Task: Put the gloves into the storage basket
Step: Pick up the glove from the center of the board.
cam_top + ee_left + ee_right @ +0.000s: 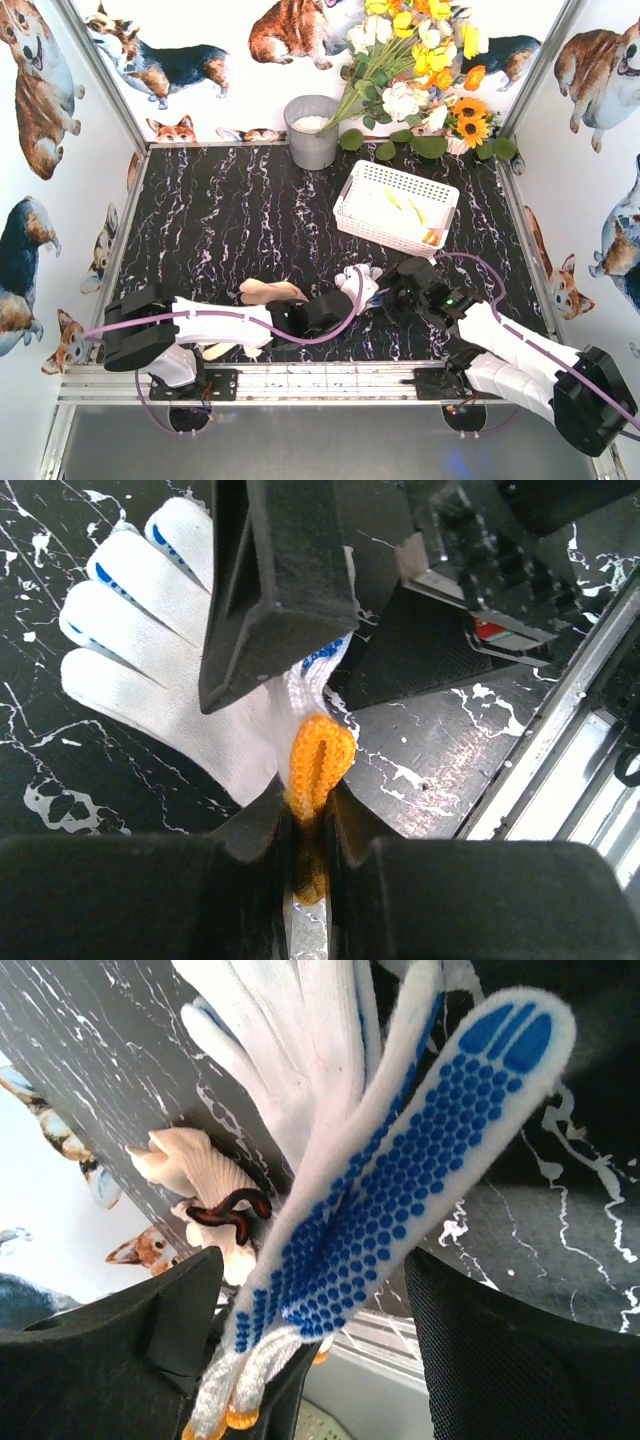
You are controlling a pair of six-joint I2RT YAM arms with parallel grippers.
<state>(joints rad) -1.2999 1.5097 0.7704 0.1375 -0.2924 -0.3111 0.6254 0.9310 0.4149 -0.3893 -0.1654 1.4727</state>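
- The glove (150,670) was white knitted cloth, soft and finely ribbed; its cuff edge (318,760) was a coarser orange yarn.
- The dotted glove (400,1220) carried rows of raised blue rubbery dots on the same white knit.
- The basket (385,236) was smooth white plastic.
- The bucket (312,145) was dull grey metal.
- The table (230,220) had a smooth black marbled top with a slight sheen.
- The rail (330,382) was bare silvery metal.
- The left gripper (310,815) had fingers (140,895) that looked like matt black plastic.

top: high, looking down, wide | wrists: close-up | shared: gloves (362,283)
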